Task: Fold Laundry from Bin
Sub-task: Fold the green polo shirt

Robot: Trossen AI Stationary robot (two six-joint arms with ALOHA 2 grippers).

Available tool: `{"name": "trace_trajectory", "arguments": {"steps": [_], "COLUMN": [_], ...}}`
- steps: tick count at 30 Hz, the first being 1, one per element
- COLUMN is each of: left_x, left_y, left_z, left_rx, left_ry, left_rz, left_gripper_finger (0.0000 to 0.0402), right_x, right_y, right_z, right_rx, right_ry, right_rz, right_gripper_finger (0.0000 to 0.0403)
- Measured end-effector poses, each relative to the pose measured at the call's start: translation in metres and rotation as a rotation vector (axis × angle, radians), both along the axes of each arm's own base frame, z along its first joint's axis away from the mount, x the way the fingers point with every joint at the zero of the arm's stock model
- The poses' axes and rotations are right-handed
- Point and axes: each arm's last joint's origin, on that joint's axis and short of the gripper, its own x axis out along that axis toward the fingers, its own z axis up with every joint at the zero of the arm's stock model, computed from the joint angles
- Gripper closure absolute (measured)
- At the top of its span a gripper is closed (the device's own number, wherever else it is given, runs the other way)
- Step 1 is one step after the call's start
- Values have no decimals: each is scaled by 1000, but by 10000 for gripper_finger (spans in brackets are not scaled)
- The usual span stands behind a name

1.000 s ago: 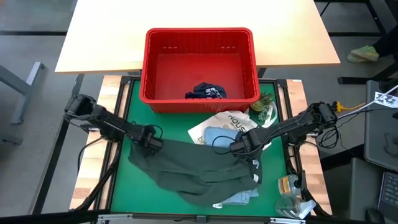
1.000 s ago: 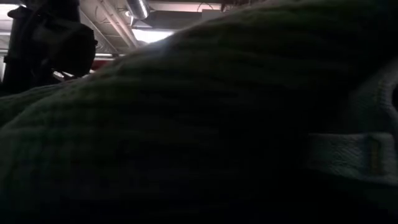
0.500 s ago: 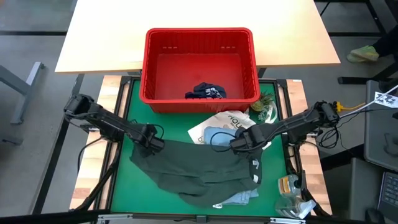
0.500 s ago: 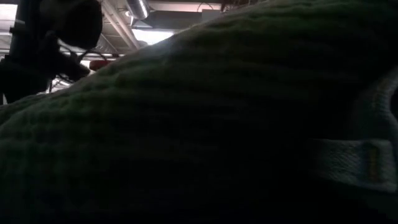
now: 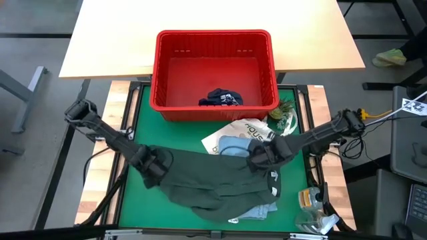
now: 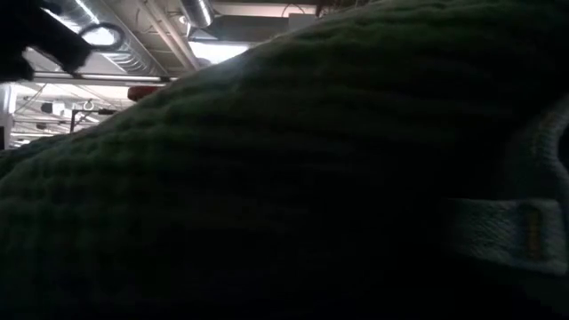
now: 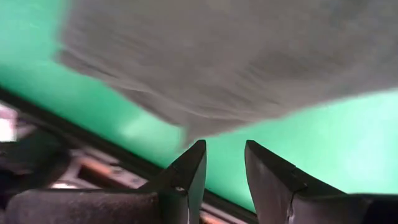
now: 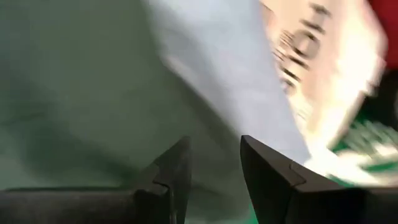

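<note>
Dark olive-green soft cloth, a garment (image 5: 210,183), lies spread across the near middle of the green mat of the surface (image 5: 137,193), filling almost the whole low view (image 6: 293,178). The left hand (image 5: 155,167) is at the garment's left edge; the wrist view shows its two dark fingers (image 7: 186,180) a little apart with the cloth's edge just beyond the tips, and no fabric is pinched. The right hand (image 5: 260,156) is at the garment's upper right corner, its fingers (image 8: 171,171) likewise a little apart over the olive cloth; whether it has hold of it I cannot tell.

A light blue shirt (image 5: 235,144) lies just beyond the right hand, on a white tote bag with dark lettering (image 5: 248,128). Another bit of light blue cloth (image 5: 260,212) peeks out from under the olive garment's near right edge.

The rectangular red plastic basket (image 5: 160,73) stands at the far side of the surface, with navy shorts (image 5: 220,99) lying inside near its near wall.
</note>
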Motion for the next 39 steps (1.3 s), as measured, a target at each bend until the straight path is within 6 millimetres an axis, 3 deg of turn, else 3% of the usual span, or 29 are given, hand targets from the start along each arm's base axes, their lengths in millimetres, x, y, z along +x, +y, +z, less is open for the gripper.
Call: {"name": "trace_trajectory", "arguments": {"steps": [4,10,17,23,32,39], "left_x": [1,20,29,34,46,65], "left_y": [-24,-61,-83,-93,-107,-128], "left_z": [-1,9,25,22,-1,-21], "left_rx": [-73,-159,-132,-126,-146,-217], "left_ry": [-130,-571,-931,-1011,-980,-1078], "left_rz": [-4,-15,-106,-114,-136,-220], "left_gripper_finger": [296,296,296,296,294,250], "right_x": [6,9,-7,-17,-20,-17], "right_y": [30,77,113,129,133,129], "right_z": [2,11,17,18,19,18], "right_rx": [67,208,295,325,354,401], "right_ry": [-168,-407,-487,-504,-504,-469], "right_rz": [104,225,336,390,400,377], "right_gripper_finger": [265,265,265,265,264,230]}}
